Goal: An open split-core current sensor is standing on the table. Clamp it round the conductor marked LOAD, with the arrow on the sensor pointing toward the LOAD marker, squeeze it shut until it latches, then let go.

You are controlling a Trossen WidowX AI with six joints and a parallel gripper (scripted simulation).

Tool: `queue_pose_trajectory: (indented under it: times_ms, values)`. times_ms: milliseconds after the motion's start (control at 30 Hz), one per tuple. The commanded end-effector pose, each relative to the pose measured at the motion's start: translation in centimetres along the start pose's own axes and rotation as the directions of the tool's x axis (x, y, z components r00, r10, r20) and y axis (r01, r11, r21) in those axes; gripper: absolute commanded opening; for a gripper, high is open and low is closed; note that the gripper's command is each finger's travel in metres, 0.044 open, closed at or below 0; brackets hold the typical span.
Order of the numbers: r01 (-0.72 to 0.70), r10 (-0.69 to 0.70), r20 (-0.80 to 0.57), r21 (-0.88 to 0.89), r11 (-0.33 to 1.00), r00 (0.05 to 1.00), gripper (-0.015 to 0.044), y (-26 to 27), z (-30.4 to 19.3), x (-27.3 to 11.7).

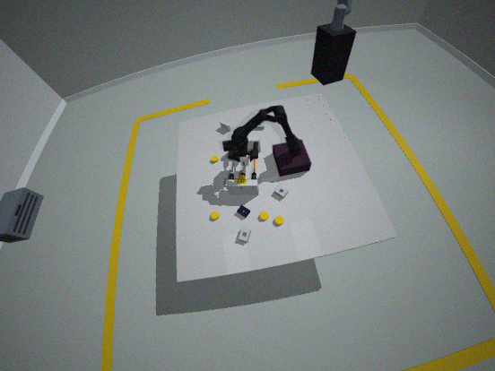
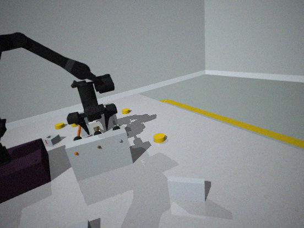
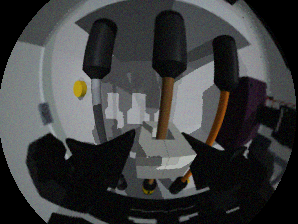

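The pale sensor (image 2: 92, 125) (image 3: 150, 164) sits round the brown middle conductor (image 3: 166, 102). Its two halves look closed together, with a seam along the middle; whether it is latched cannot be told. Its arrow is not visible. A yellow marker (image 1: 241, 181) stands at the front end of the middle conductor; its lettering is too blurred to read. My gripper (image 1: 245, 159) (image 2: 98, 132) (image 3: 158, 133) is open, pointing down, with one fingertip on each side of the sensor and none seen pressing it.
A grey conductor (image 3: 97, 92) and an orange conductor (image 3: 223, 107) (image 1: 255, 166) flank the middle one, between upright panels (image 2: 99, 159) (image 1: 244, 189). Yellow discs (image 1: 214, 216) (image 2: 159, 137), small pale blocks (image 1: 244, 235) and a dark blue block (image 1: 243, 209) lie around. The arm's purple base (image 1: 292, 163) stands beside.
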State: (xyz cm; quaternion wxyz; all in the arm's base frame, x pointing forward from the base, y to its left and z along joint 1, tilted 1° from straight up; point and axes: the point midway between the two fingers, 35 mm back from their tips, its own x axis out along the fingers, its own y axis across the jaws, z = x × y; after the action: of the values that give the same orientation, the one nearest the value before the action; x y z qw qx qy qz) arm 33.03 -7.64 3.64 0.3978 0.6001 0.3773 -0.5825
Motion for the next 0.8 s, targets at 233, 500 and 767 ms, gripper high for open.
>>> queue_pose_trajectory:
  times_ms: [233, 500, 767]
  values:
    - [0.001, -0.001, 0.0, 0.0, 1.0, 1.0, 0.0266, 0.0, 0.01, -0.02]
    - [0.001, -0.001, 0.0, 0.0, 1.0, 1.0, 0.0213, 0.0, 0.01, -0.02]
    - [0.002, -0.002, 0.0, 0.0, 1.0, 1.0, 0.0003, -0.05, 0.02, -0.09]
